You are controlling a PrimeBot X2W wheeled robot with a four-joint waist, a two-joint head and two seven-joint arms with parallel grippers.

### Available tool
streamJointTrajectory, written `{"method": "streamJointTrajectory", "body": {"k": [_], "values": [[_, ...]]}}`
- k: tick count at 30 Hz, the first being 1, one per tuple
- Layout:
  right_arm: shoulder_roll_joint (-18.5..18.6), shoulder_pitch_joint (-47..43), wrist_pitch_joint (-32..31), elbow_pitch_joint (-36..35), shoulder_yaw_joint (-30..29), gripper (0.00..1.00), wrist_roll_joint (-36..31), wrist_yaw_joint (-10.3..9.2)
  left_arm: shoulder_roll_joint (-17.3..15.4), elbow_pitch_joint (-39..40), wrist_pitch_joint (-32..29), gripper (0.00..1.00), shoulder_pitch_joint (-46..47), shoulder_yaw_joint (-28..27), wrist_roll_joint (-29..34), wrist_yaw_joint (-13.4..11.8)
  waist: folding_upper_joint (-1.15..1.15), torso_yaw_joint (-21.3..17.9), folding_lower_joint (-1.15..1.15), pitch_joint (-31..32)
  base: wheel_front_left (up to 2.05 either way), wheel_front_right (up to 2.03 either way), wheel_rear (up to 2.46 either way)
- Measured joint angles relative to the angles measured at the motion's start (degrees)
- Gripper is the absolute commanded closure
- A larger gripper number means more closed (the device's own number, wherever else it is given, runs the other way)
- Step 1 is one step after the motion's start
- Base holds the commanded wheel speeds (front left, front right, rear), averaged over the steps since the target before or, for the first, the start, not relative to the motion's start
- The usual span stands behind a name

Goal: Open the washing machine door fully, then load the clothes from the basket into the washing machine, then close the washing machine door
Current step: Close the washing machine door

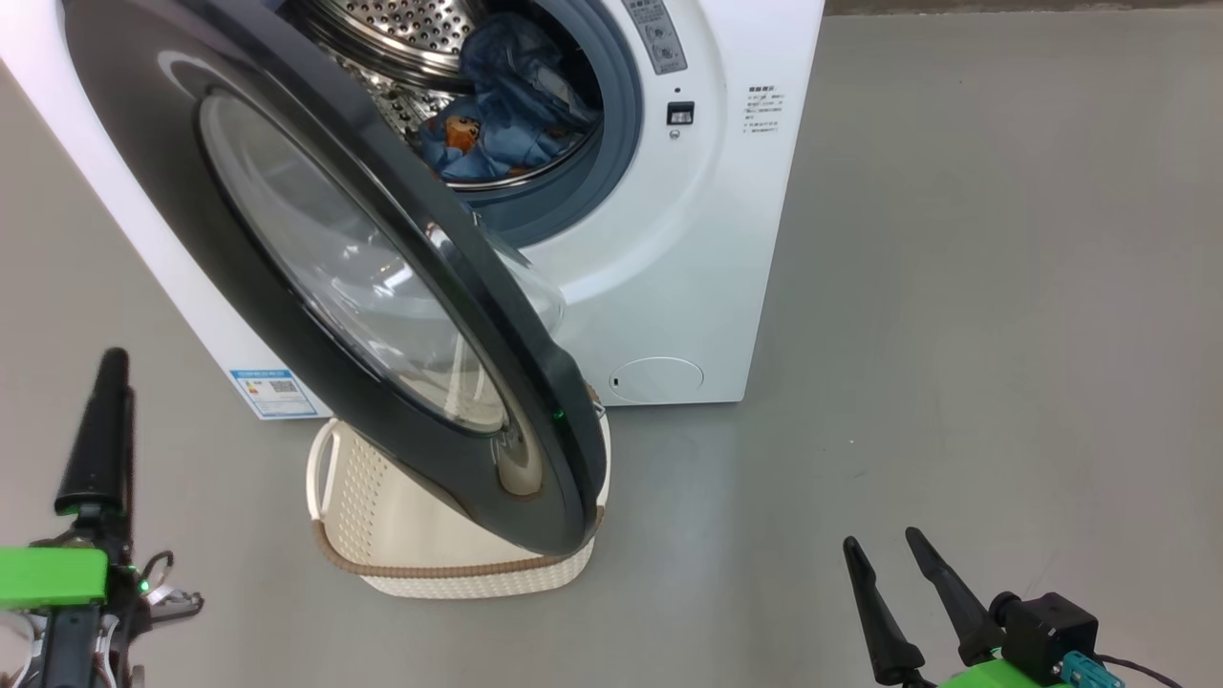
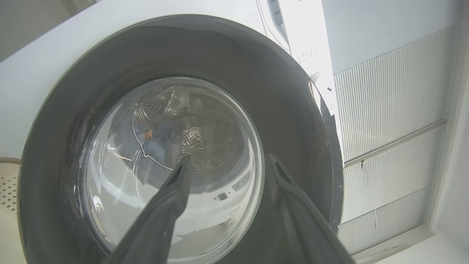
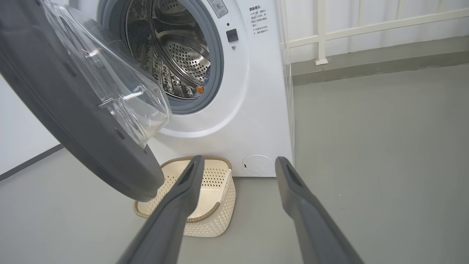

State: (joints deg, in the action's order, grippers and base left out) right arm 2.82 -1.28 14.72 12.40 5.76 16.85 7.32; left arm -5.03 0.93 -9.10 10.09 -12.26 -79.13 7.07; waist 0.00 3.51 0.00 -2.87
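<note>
Left gripper (image 2: 230,161): jaws spread wide, nothing between them, aimed at the outer face of the washing machine door (image 1: 354,287). In the head view it sits low on my left, apart from the door. Right gripper (image 3: 239,161): jaws also wide and holding nothing, hanging above the grey floor (image 1: 955,334) to the right of the basket (image 1: 363,497). The door stands partly open, swung out from the washing machine (image 1: 688,248), with its lower edge over the basket. The basket sits on the floor just in front of the machine. The clothes (image 1: 506,115), blue fabric with an orange print, lie inside the steel drum (image 3: 176,55).
</note>
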Motion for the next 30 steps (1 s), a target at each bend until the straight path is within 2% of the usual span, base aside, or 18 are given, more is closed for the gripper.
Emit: {"method": "streamJointTrajectory", "body": {"k": [5,9,12,15,19,30], "values": [[0.00,0.01,0.00,-0.21,0.37,0.00,0.00,0.00,-5.01,0.74,11.11,0.00,-1.27,5.42,5.03,0.00,0.00,-0.12,0.00,-0.04,0.00,0.00,0.00],[0.00,0.00,0.00,-0.41,0.54,0.00,-0.01,0.00,-10.35,-0.41,19.45,0.00,-3.05,11.65,9.72,0.00,0.00,-0.21,0.00,-0.12,0.00,0.00,0.00],[0.00,0.00,0.00,-0.45,0.57,0.00,-0.01,0.00,-13.82,-2.26,22.87,0.00,-3.54,15.36,13.55,0.00,0.00,-0.23,0.00,-0.24,0.00,0.00,0.00],[0.01,0.00,0.00,-0.55,0.56,0.00,-0.01,0.00,-16.30,-3.57,23.49,0.00,-3.77,17.12,20.04,0.01,0.00,-0.25,0.00,-0.39,0.00,0.00,0.00],[0.00,0.01,0.00,-0.74,0.58,0.00,-0.01,0.00,-15.85,-2.54,23.74,0.00,-3.77,15.51,28.53,0.01,0.00,-0.25,0.00,-0.63,0.00,0.00,0.00],[0.00,0.01,0.00,-0.92,0.66,0.00,-0.01,0.00,-14.77,-2.40,23.74,0.00,-5.28,13.51,42.39,0.02,0.00,-0.29,0.00,-0.66,0.00,0.00,0.00]]}}
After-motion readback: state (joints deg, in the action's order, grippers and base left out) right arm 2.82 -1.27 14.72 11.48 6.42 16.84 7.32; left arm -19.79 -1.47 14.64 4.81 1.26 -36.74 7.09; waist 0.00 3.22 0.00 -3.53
